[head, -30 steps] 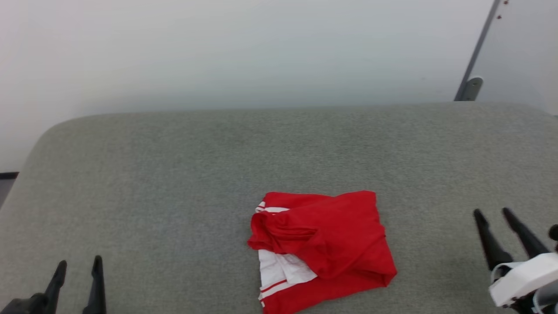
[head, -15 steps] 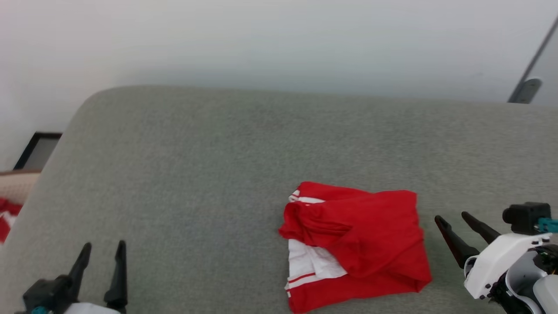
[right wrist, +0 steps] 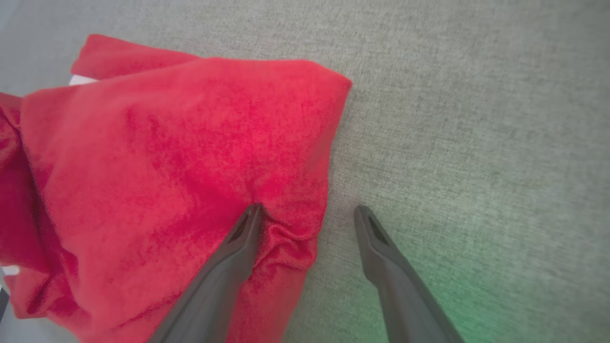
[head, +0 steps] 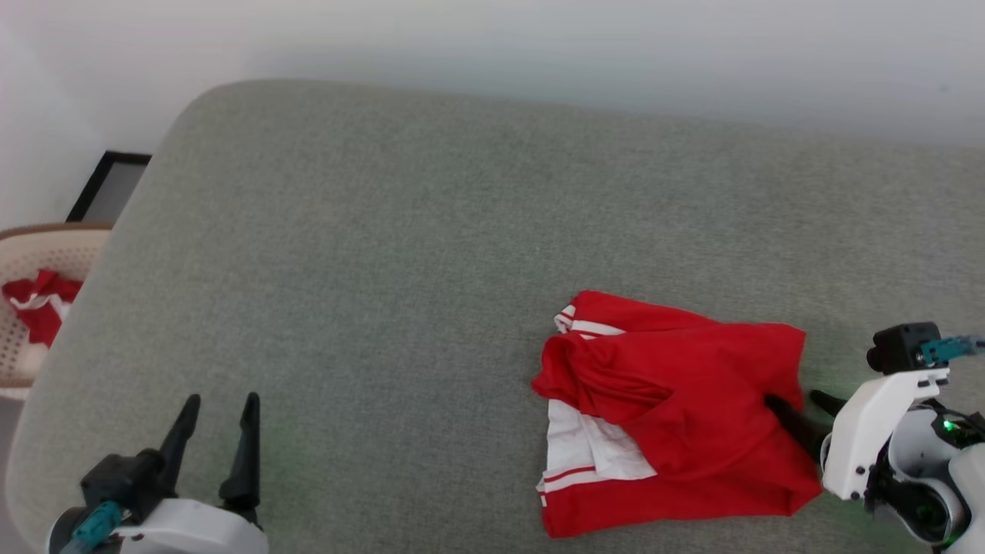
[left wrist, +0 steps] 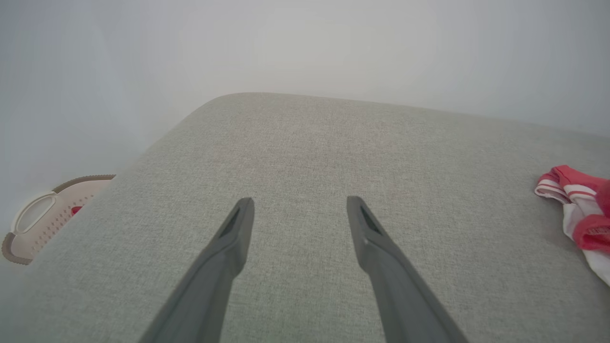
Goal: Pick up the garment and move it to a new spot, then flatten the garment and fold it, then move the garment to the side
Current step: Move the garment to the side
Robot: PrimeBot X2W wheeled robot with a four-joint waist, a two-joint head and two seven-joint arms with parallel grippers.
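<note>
— Where is the shirt found?
— The shirt is seen lying folded on the grey pad, at the near right. Red cloth is uppermost, and a white sleeve with striped trim is shown along its left side.

— And how is the right gripper placed?
— The right gripper is set at the shirt's right edge with its jaws spread wide. One finger is pressed onto the red cloth (a small pucker is made at its tip). The other is seen over bare pad just beside that edge. Nothing is pinched between them, and the shirt is not lifted.

— What is seen of the left gripper?
— The left gripper is found at the near left, well apart from the shirt. Its jaws are likewise spread, nothing is held, and bare pad is seen between its fingers.

— Is anything else noted?
— A pale perforated basket is seen beyond the pad's left side, and a bunched red-and-white cloth is held in it. A faint green glow is cast on the pad near the right wrist.
</note>
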